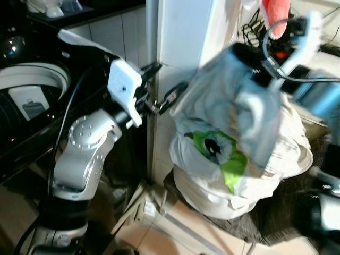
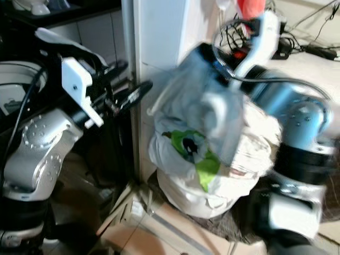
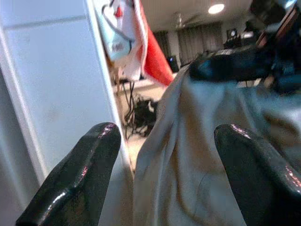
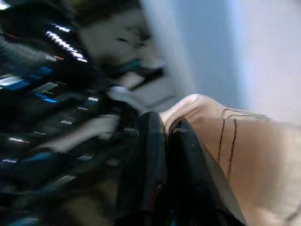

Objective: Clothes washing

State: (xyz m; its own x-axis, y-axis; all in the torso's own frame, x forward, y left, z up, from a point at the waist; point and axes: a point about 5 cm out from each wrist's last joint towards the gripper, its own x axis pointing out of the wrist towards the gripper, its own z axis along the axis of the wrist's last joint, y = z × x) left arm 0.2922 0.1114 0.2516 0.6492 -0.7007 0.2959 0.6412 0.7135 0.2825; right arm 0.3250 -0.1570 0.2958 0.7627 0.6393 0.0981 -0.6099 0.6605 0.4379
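- Garment (image 1: 239, 101), pale grey cloth, hangs in the air off the right gripper (image 4: 164, 129), draping down in front of the white pillar (image 1: 183, 32) and over the bundle below.
- Right gripper's two black fingers are pressed together on a fold of that cloth, seen close up in the right wrist view; the arm is blurred.
- Left gripper (image 1: 159, 87) is up beside the pillar's edge, fingers (image 3: 75, 183) spread wide with nothing between them, pointing at the hanging garment just ahead.
- Below sits a heap of loose, mostly white clothes, with a green-and-black print (image 1: 215, 151) on its front, resting on the floor against the pillar.
- Off to the robot's left, a washing machine (image 1: 32, 90) with its round opening, set in dark, glossy casing.
- That pillar stands squarely between the heap and the machine.
- Something red-orange (image 1: 276, 16) hangs up high behind the right arm, with black cables (image 2: 287, 45) trailing on a pale surface nearby.
- Tiled floor (image 1: 159, 228) underfoot, a dark mat (image 1: 265, 223) under the heap.
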